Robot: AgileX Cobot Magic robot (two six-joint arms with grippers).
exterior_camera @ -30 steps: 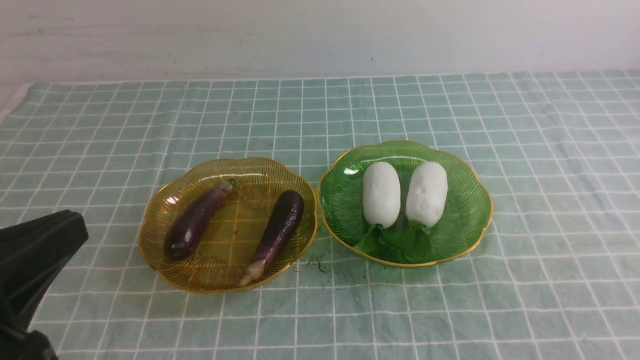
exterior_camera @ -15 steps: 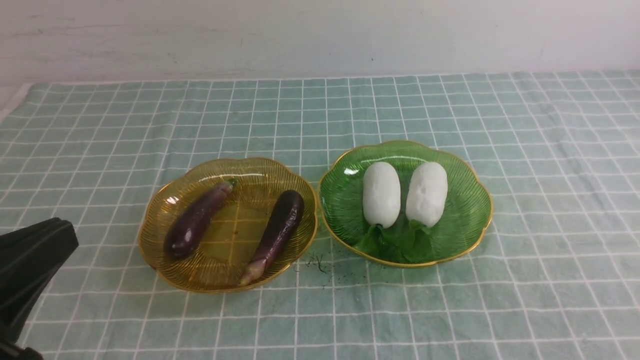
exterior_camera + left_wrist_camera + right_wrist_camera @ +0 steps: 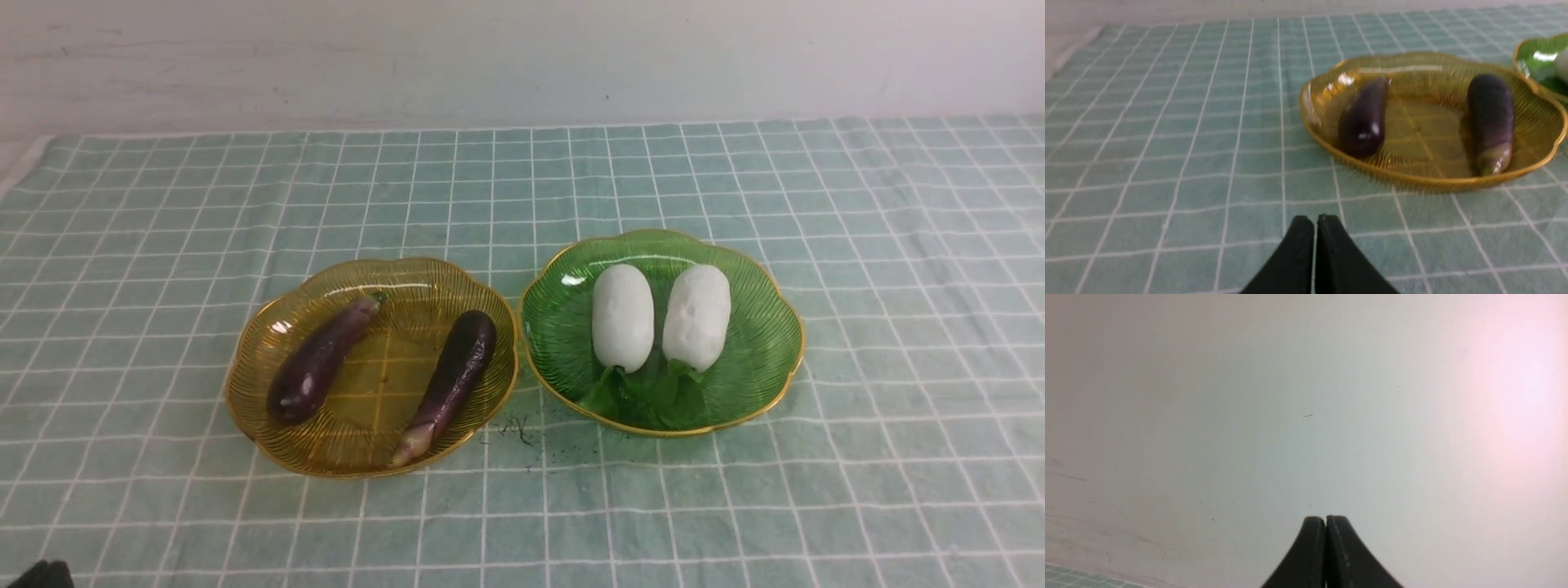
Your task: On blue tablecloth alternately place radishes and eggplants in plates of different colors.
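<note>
1. Lying side by side in the green plate [image 3: 759, 359], the two radishes [image 3: 623, 317] [image 3: 696, 316] rest lengthwise with their green leaves toward the robot.
2. The two eggplants [image 3: 321, 358] [image 3: 451, 377] sit apart in the amber plate [image 3: 261, 408], the right one with its pale stem end at the near rim.
3. Both plates stand just beside each other on the blue tablecloth [image 3: 898, 245], their gold rims nearly touching.
4. No readable writing or brand shows on any item.
5. Small dark specks [image 3: 518, 429] lie on the cloth between the plates' near edges.
6. Wide cloth surrounds the plates; its far edge meets a pale wall [image 3: 522, 57].
7. The left gripper [image 3: 1315, 220] is clenched and holds nothing, low over the cloth near the amber plate [image 3: 1412, 181].
8. The right gripper [image 3: 1326, 520] is likewise closed and bare, facing the wall [image 3: 1306, 396].
</note>
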